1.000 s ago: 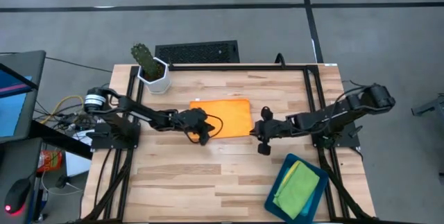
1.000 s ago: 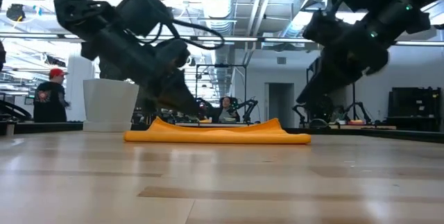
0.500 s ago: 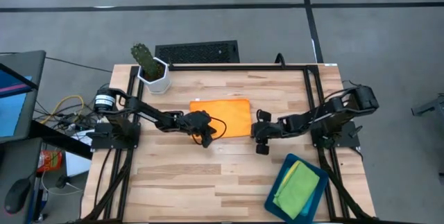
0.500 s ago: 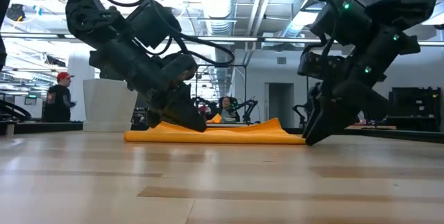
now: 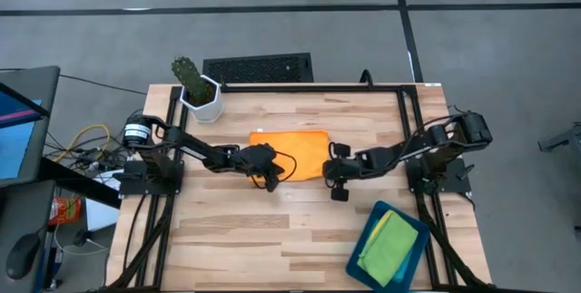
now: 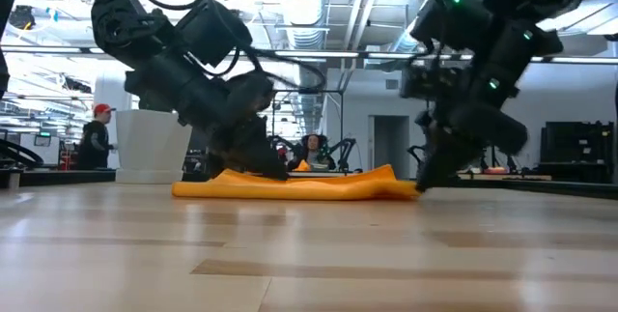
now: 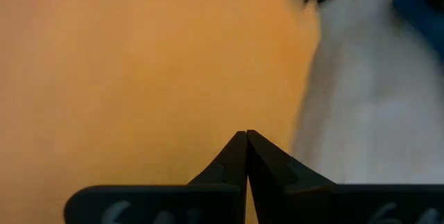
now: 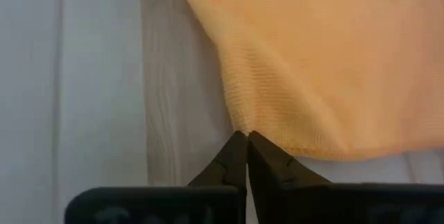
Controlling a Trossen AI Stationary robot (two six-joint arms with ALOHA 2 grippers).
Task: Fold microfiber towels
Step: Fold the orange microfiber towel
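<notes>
Two grippers at work: both arms reach toward the middle of the high view, the left over the near edge and the right at the near right corner of the orange towel, which lies roughly flat on the wooden table at centre frame.
Left gripper: centre-left of the high view, over the towel near its lower edge, in from the left corner; its wrist view shows the fingertips pressed together with orange cloth filling the frame behind them, so it looks shut above the cloth, holding nothing.
Right gripper: just right of centre, at the towel's lower right corner; the right wrist view shows the fingers closed to a point right at the cloth's corner, apparently nipping its edge.
What could come next: a corner in each gripper on the same edge would let both arms lift that edge and carry it over to the far edge, judging by the task.
Low view: the towel sits low on the table with its right end slightly raised under the right arm, and both grippers have come down to it.
Other towels: a green towel and a blue one under it rest in the teal tray at lower right, well apart from the work.
Bystander item: a potted cactus stands at the table's upper left, clear of the arms.
</notes>
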